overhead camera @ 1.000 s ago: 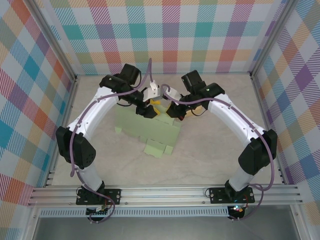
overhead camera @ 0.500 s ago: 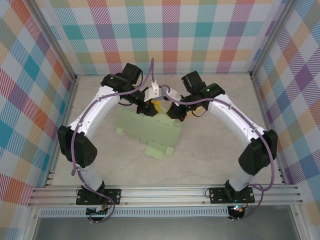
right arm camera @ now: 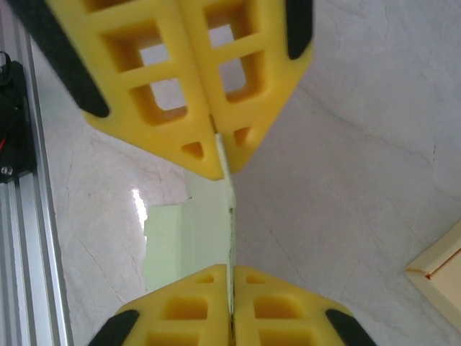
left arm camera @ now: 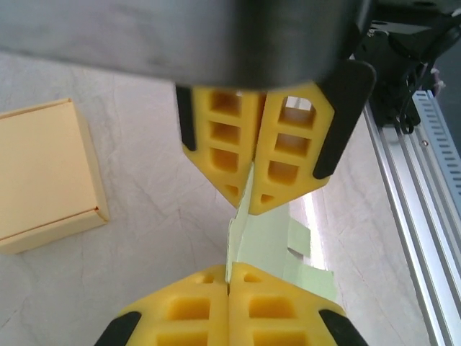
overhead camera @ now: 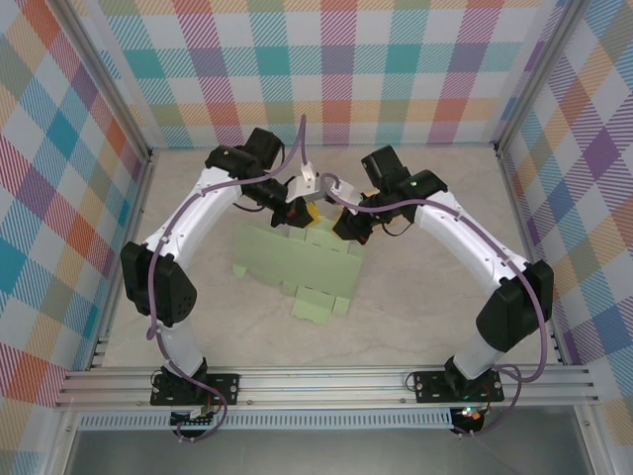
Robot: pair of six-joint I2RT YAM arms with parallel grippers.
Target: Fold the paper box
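Both arms are in over the middle of the bench [overhead camera: 425, 297], where the pale green paper box [overhead camera: 297, 265] hangs in the air as a mostly flat sheet, with a smaller flap sticking out toward the near side. The left tool [overhead camera: 295, 212] is at the sheet's far edge, and the left wrist view shows its yellow fingers [left arm camera: 187, 317] pressed together with a thin raised panel of green paper pinched between them. The right tool [overhead camera: 348, 226] sits just beside it on the same far edge, facing it, and its fingers [right arm camera: 270, 310] are closed on that same upright panel too. So it's two pinches, tip to tip, on one panel. A cream box [left arm camera: 43, 173] rests on the bench off to one side, apart from the green sheet.
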